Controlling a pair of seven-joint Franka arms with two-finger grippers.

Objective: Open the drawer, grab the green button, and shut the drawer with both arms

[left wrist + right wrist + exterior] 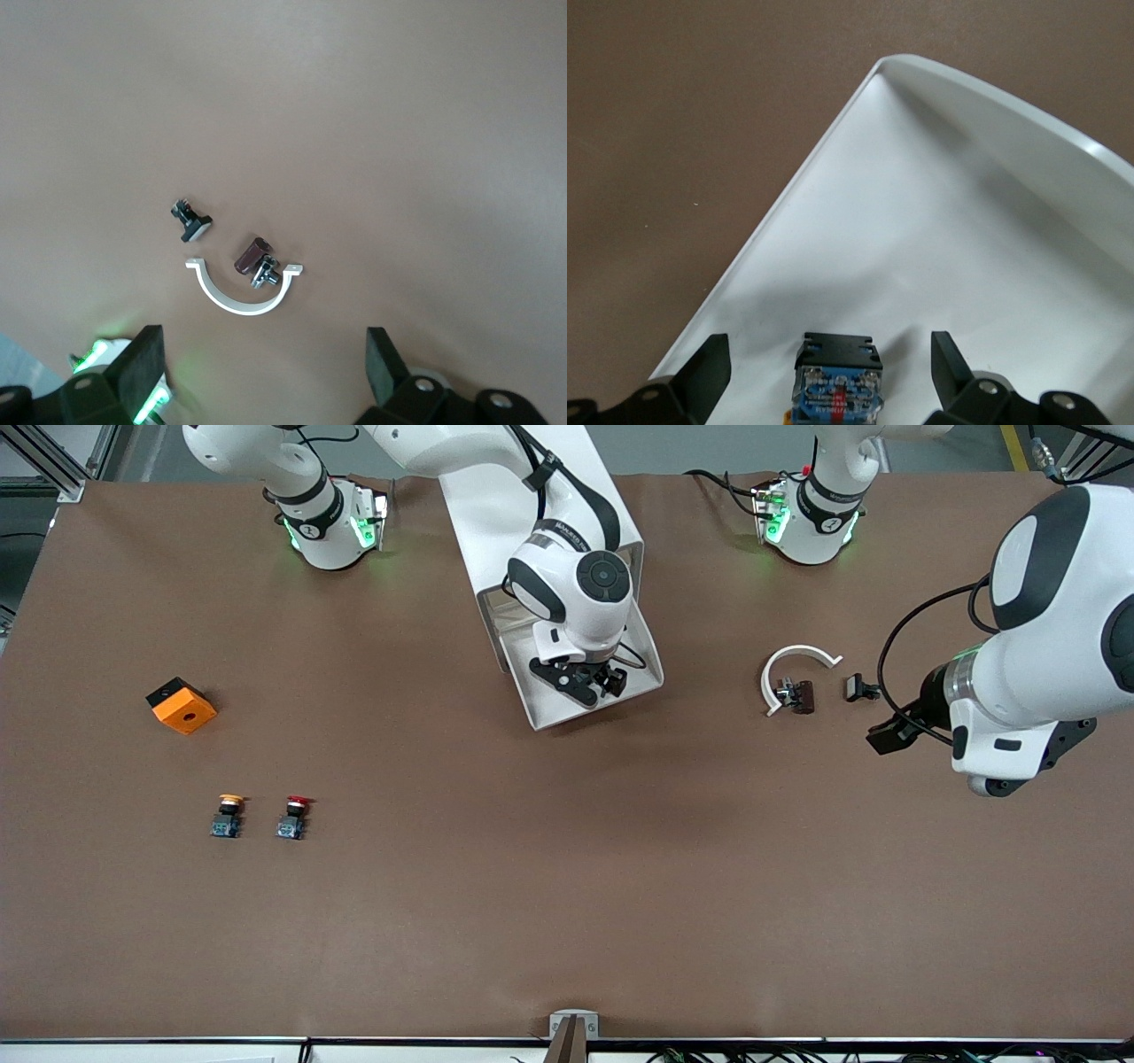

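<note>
1. The white drawer (651, 657) stands pulled out of its glossy white cabinet (496, 522) at the middle of the table, a smooth tray with rounded corners and a thin raised rim.
2. The right gripper (580, 680) hangs over the open drawer, black fingers (700, 376) spread wide and grasping nothing.
3. In the right wrist view the button (837, 376) lies on the drawer floor between those fingers: a black square body and a blue base with a red mark show, its cap hidden from view.
4. The left gripper (890, 735) hovers over bare table toward the left arm's end, jaws released and empty.
5. Near it lie a white curved half-ring (793, 666), a small dark brown block (797, 695) with metal fittings touching the ring, and a small black clip (858, 687) just beside them.
6. Toward the right arm's end sits an orange cube (182, 706) with a black face and a round hole.
7. Nearer the front camera, a yellow-capped button (228, 815) and a red-capped button (293, 817) lie side by side, apart.
8. The matte brown table cover (567, 886) looks slightly rippled.
</note>
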